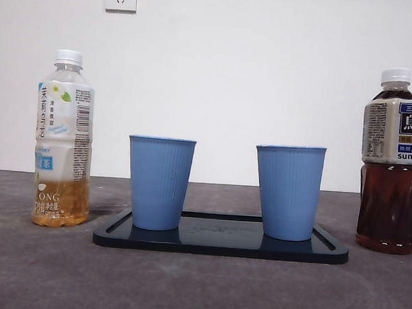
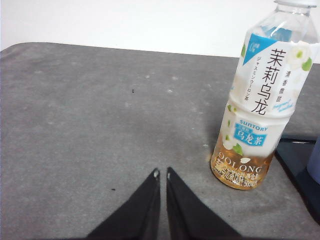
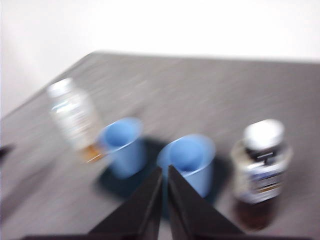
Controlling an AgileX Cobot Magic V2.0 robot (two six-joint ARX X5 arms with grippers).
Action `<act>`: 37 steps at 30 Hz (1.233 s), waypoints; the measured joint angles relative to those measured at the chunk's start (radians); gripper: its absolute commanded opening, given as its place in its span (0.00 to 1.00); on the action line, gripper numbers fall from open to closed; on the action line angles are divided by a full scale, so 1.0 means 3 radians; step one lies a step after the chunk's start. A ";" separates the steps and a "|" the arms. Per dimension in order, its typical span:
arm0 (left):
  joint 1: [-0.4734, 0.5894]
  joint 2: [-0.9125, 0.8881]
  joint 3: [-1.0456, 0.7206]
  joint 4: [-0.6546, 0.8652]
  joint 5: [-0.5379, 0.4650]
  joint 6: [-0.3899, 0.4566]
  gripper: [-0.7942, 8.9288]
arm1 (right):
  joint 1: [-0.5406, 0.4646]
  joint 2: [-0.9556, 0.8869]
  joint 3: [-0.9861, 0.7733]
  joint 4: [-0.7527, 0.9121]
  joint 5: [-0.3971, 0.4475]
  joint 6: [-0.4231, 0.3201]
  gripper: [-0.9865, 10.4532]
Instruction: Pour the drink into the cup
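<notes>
Nearest the front camera lies a dark tray (image 1: 220,245) on the grey table (image 1: 38,270), carrying two blue ribbed cups: one cup (image 1: 160,183) toward the tray's nine o'clock end and the other cup (image 1: 288,192) toward its three o'clock end, both upright and apart from each other.

Neither gripper appears in the front view. In the left wrist view, the left gripper (image 2: 161,174) has its two black jaws drawn almost together, a thin slit between the tips, with nothing held and nothing touched; it hangs above bare table. The pale tea bottle (image 2: 262,102) stands upright near it, at about two o'clock from the jaw tips, beside the tray's edge (image 2: 298,167). Its label reads "SUNTORY" and "OOLONG", with large Chinese characters; amber liquid fills only its base.

The right gripper (image 3: 165,170) is likewise nearly closed and empty, held high above the scene in a blurred picture. Below it sit both cups, the nearer one (image 3: 189,161) just beyond the tips, and the dark tea bottle (image 3: 260,170) at about three o'clock. In the front view that bottle (image 1: 391,162), white-capped and mostly full, stands beyond the tray's three o'clock end; Chinese characters and part of "suntory" are readable on its label.
</notes>
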 measured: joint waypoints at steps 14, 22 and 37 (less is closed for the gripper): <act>0.0000 0.0000 0.0000 0.0000 0.0000 0.0000 0.10 | -0.0914 -0.1310 -0.2529 0.1385 0.0713 -0.0577 0.10; 0.0000 0.0000 0.0000 0.0000 0.0000 0.0000 0.10 | -0.0923 -0.1663 -0.3146 0.1832 0.0572 -0.0712 0.10; 0.0000 0.0000 0.0000 0.0000 0.0000 0.0000 0.10 | -0.0923 -0.1661 -0.3180 0.1920 0.0526 -0.0993 0.10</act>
